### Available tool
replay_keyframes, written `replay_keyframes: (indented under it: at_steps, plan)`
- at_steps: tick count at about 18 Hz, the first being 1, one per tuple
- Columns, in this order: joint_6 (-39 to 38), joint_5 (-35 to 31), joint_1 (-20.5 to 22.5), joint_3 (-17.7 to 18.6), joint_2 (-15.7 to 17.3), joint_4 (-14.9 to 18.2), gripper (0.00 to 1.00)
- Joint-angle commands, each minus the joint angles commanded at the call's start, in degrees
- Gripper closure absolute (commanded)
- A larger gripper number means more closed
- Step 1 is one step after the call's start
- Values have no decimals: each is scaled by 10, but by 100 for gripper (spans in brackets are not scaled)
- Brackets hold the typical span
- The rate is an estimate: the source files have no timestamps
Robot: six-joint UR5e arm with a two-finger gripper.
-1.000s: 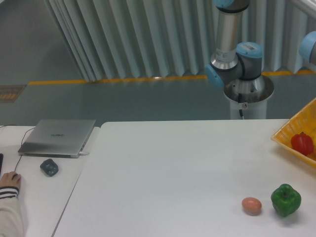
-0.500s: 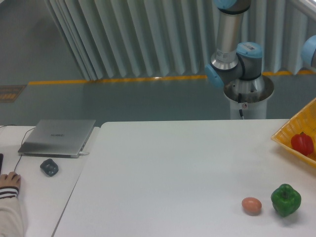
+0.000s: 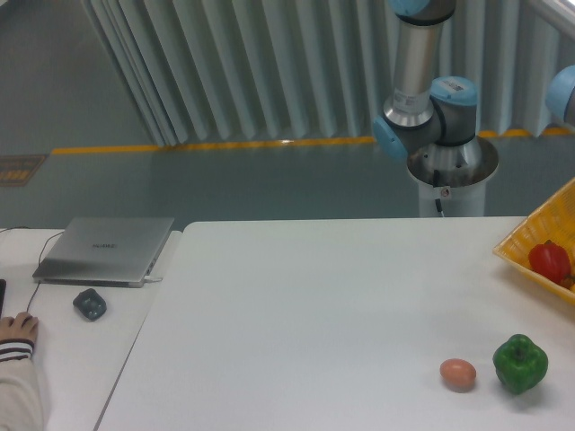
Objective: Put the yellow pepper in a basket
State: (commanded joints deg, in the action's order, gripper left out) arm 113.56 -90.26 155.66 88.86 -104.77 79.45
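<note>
Before a ribbed grey wall, the white table point(image 3: 296, 305) shows a green pepper, an egg and the basket point(image 3: 530, 247) cut off at the right edge, while the yellow pepper and the pincer lie out of frame, so neither its state nor their bearing can be told.

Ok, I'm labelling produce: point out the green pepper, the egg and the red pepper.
green pepper point(image 3: 520, 364), fixed camera, body centre.
egg point(image 3: 458, 373), fixed camera, shell centre.
red pepper point(image 3: 550, 261), fixed camera, front face, in the basket point(image 3: 521, 244).
</note>
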Motion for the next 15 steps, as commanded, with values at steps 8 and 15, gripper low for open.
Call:
replay_keyframes:
  at_steps: [8, 15]
  plan:
    - [-170, 11, -89, -18, -5, -57, 0]
    - [-190, 5, -130, -13, 3, -64, 0]
